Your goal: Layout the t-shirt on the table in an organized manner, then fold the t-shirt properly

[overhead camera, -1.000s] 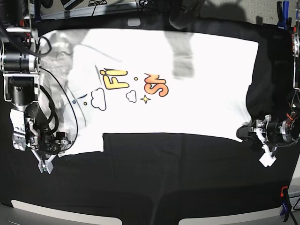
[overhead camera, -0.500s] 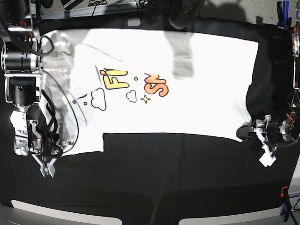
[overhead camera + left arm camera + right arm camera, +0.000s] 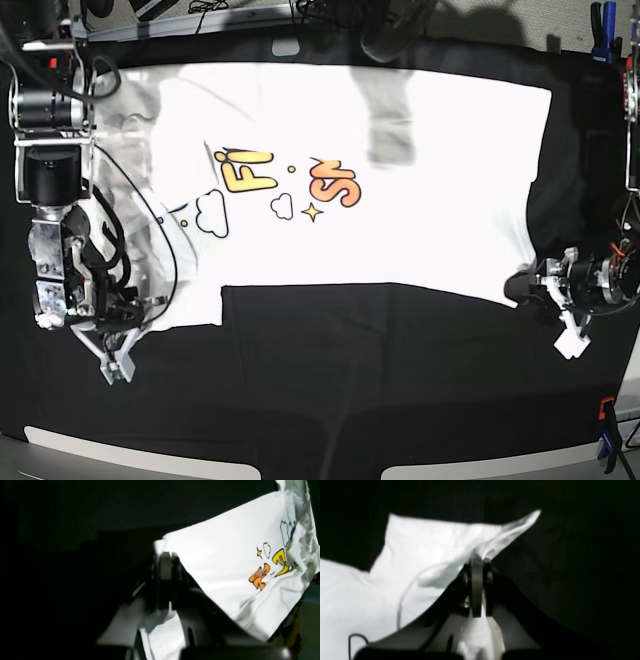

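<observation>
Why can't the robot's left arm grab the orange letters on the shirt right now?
Probably because it is busy: the left claw is shut on the t-shirt at its corner, well away from the orange letters. A fold of the shirt lies on part of them, and the arm would have to let go first.

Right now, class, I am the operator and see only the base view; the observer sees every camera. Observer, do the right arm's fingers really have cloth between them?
Observer: Yes. In the right wrist view the right fingers are shut on a pinched corner of the t-shirt.
Operator: And the left arm?
Observer: In the left wrist view the left fingers are shut just below the hem corner, with white cloth bunched behind them.
</observation>
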`<state>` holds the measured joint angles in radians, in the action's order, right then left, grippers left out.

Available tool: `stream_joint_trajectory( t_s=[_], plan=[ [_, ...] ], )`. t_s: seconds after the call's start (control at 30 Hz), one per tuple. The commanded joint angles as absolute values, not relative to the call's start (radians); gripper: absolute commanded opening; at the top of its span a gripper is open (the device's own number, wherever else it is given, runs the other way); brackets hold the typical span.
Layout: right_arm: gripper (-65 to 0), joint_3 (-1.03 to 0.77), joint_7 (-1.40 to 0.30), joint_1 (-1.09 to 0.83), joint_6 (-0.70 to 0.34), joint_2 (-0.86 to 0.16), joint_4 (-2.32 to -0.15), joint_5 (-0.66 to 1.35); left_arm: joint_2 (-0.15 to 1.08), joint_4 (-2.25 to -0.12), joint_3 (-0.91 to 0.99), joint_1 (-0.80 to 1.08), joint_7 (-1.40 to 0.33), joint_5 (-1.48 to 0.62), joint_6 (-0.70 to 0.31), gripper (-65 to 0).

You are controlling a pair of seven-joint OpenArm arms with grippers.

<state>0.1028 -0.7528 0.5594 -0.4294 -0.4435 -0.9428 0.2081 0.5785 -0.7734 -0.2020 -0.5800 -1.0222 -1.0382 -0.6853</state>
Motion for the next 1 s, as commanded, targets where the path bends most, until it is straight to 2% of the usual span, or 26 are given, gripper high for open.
stream_joint_trajectory(
  t_s=[0.0, 0.33, 0.47, 0.63, 0.8, 0.97],
  plan=[
    [-65.0, 0.097, -0.725, 0.616, -0.424, -0.457, -0.963, 0.213, 0.596, -0.787, -0.196, -0.631, -1.002, -1.044, -0.693, -65.0],
    [-65.0, 0.097, -0.764, 0.753, -0.42, -0.457, -0.962, 0.214, 0.596, -0.787, -0.196, -0.746, -0.994, -1.015, -0.682, -65.0],
    [-65.0, 0.097, -0.772, 0.736, -0.468, -0.457, -0.965, 0.221, 0.596, -0.787, -0.196, -0.742, -0.994, -1.015, -0.683, -65.0],
    [-65.0, 0.097, -0.768, 0.636, -0.48, -0.457, -1.041, 0.221, 0.596, -0.787, -0.196, -0.689, -0.974, -1.015, -0.698, -65.0],
    [-65.0, 0.097, -0.819, 0.498, -0.476, -0.458, -1.237, 0.222, 0.596, -0.807, -0.196, -0.603, -0.905, -1.013, -0.698, -65.0],
    [-65.0, 0.038, -0.883, 0.324, -0.471, -0.457, -1.433, 0.32, 0.597, -1.012, -0.196, -0.494, -0.899, -0.914, -0.698, -65.0]
  ],
)
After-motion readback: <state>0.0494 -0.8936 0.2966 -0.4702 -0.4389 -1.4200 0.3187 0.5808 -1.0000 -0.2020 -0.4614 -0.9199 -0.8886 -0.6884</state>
